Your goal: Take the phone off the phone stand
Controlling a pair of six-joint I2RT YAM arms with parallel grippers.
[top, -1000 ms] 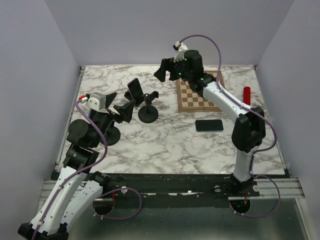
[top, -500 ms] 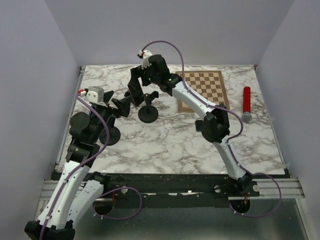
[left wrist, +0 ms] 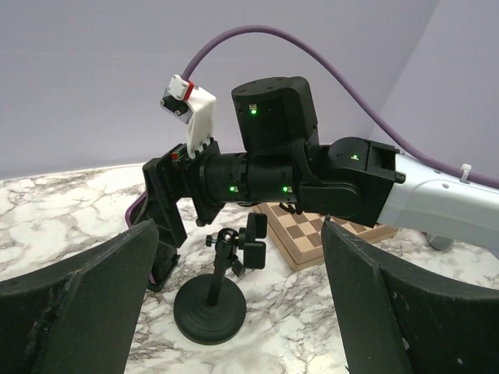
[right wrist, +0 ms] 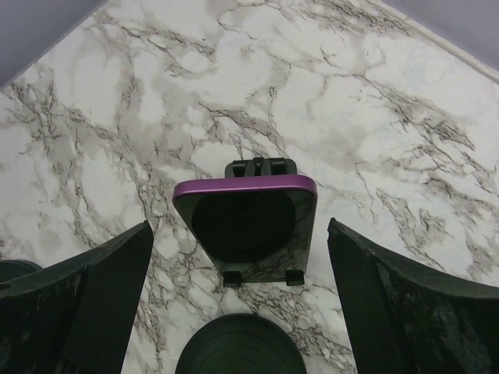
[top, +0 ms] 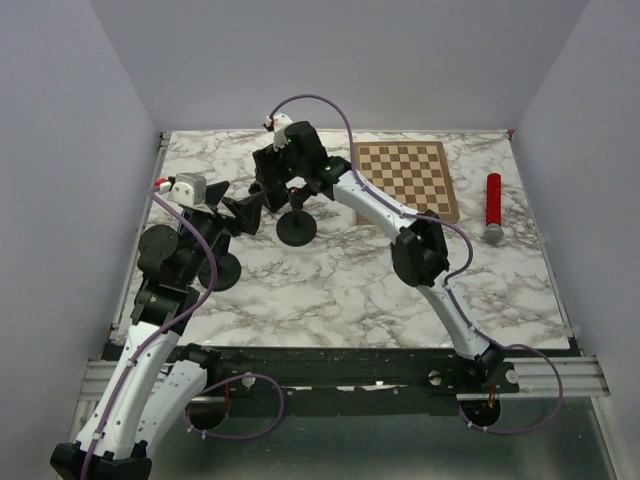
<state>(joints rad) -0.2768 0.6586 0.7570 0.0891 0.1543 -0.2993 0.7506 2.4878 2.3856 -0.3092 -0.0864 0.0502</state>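
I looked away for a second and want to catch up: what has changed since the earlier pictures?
The right gripper swung left from above the chessboard to the phone. Its open fingers are now either side of the phone, with nothing gripped yet. The left gripper barely shifted and is open beside the phone stand. The phone stays in the stand; the chessboard and red cylinder have not moved.

Right claw (top: pixel 275 190) swung from chessboard (top: pixel 420 170), now over phone (right wrist: pixel 245 222) (straddling it)

Your left gripper (left wrist: pixel 240 234) frames a black round-based stand (left wrist: pixel 209 312) between wide-spread fingers, the right arm (left wrist: pixel 312 167) above it, a chessboard (left wrist: pixel 312 232) behind.
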